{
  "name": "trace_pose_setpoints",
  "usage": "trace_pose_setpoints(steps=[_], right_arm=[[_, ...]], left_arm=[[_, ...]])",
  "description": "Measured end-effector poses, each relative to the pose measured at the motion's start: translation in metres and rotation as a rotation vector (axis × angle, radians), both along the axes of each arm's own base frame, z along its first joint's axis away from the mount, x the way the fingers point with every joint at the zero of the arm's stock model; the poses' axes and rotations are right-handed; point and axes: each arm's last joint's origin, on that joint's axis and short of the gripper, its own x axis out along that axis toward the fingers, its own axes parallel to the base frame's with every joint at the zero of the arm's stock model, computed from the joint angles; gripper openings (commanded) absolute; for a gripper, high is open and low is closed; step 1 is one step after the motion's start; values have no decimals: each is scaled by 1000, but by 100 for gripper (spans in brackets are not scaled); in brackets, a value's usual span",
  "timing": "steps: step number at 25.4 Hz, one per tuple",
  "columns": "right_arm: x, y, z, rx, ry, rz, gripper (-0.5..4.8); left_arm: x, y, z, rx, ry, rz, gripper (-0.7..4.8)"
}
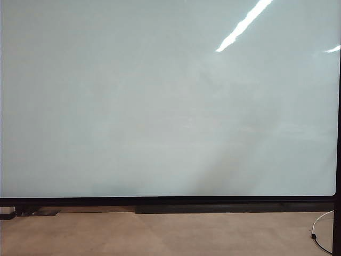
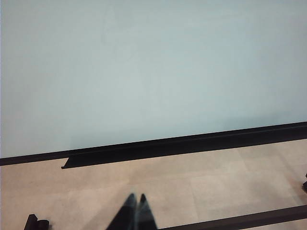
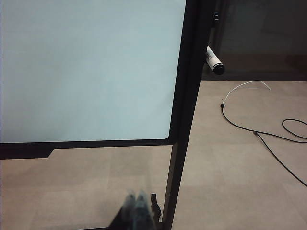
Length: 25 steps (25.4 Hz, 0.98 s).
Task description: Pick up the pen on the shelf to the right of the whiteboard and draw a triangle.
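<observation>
**Pen waiting beside the board, both my pincers closed and empty**

Pen [image 3: 214,62] pokes out from behind the black upright frame post [image 3: 184,110] at the whiteboard's right edge, white barrel with dark print, black tip angled down; only that end shows, seen from my right wrist. I cannot make out what it rests on. The whiteboard [image 1: 160,106] fills most of the exterior view, blank and glossy, with a bright ceiling-light reflection [image 1: 244,25] near its top right. Below it lies beige floor [image 1: 160,234], where a thin cable [image 3: 259,132], white then black, trails to the right of the post. My right gripper [image 3: 135,199] is low, near the post's foot, fingers pressed together, holding nothing. My left gripper [image 2: 136,200] hangs over the floor before the board's lower frame, fingertips meeting, empty too.
</observation>
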Motion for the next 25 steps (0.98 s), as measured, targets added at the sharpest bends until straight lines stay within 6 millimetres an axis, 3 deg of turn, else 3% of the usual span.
trace_pose_setpoints(steps=[15, 21, 25], right_arm=[[0, 0, 0, 0, -2, 0, -8], [-1, 6, 24, 50, -246, 202, 3], [-5, 7, 39, 28, -405, 240, 64]], left_arm=[[0, 0, 0, 0, 0, 0, -5], [0, 0, 0, 0, 0, 0, -5], [0, 0, 0, 0, 0, 0, -5]])
